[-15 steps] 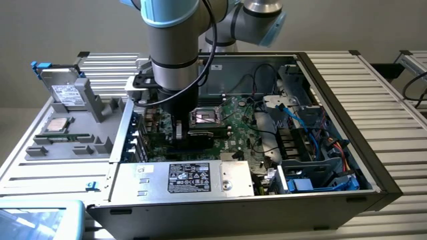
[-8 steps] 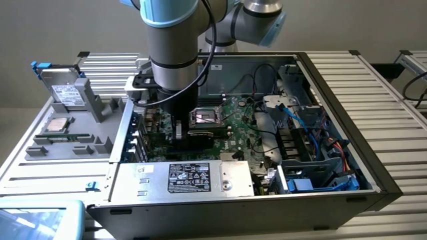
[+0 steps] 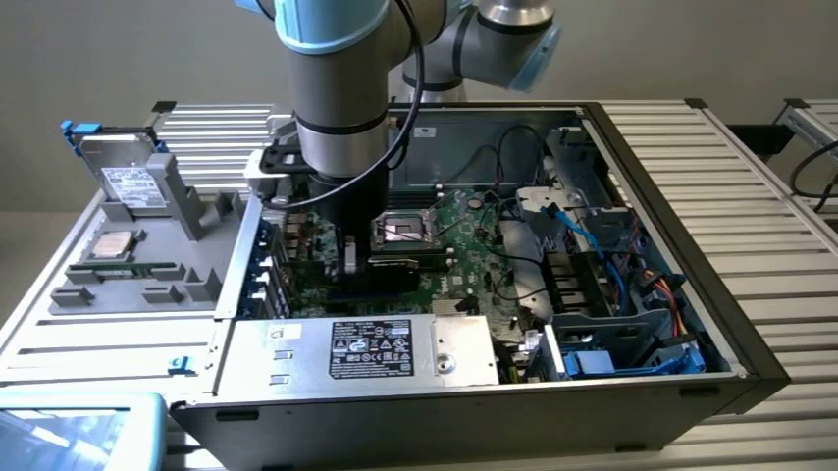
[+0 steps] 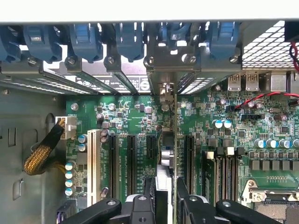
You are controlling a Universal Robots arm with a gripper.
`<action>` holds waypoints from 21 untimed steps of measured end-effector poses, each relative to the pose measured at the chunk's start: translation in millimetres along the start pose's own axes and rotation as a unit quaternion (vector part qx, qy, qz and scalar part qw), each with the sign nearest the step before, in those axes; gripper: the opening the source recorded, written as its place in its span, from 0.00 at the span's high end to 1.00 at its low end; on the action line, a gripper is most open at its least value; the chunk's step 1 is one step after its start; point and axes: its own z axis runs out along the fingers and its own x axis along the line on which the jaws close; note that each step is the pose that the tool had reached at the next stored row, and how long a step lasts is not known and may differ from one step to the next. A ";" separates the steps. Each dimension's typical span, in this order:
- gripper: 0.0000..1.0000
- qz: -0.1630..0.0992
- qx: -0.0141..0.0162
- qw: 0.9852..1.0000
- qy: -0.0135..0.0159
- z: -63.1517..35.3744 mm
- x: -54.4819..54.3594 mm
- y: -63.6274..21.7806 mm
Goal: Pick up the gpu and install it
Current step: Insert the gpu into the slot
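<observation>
I have the hand (image 4: 166,196) pinching the gpu (image 4: 167,154) edge-on over the motherboard (image 4: 140,121) slots near the case's (image 3: 733,324) rear wall, so pickup is done, seating unconfirmed.

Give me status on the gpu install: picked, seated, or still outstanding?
Picked: done. The gpu stands edge-on between the gripper fingers, down among the motherboard expansion slots, its silver bracket at the case's rear slot openings. In hand: the arm is lowered inside the open computer case, gripper shut on the card. Left: release; whether the card is fully seated cannot be told.
</observation>
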 end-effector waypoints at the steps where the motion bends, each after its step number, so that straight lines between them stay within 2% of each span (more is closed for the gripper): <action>1: 0.71 0.000 0.000 1.000 0.000 -0.3 0.2 0.1; 3: 0.67 0.000 -0.001 1.000 0.000 -0.7 0.1 0.5; 4: 0.59 0.000 0.000 1.000 0.000 -0.9 0.0 0.3; 7: 0.59 0.000 0.001 1.000 0.000 -5.9 0.1 0.1; 9: 0.59 0.000 0.001 1.000 0.000 -13.2 0.3 0.0; 18: 0.59 0.000 0.002 1.000 0.001 -52.8 1.2 0.2; 21: 0.59 0.000 0.002 1.000 0.002 -62.3 1.4 0.1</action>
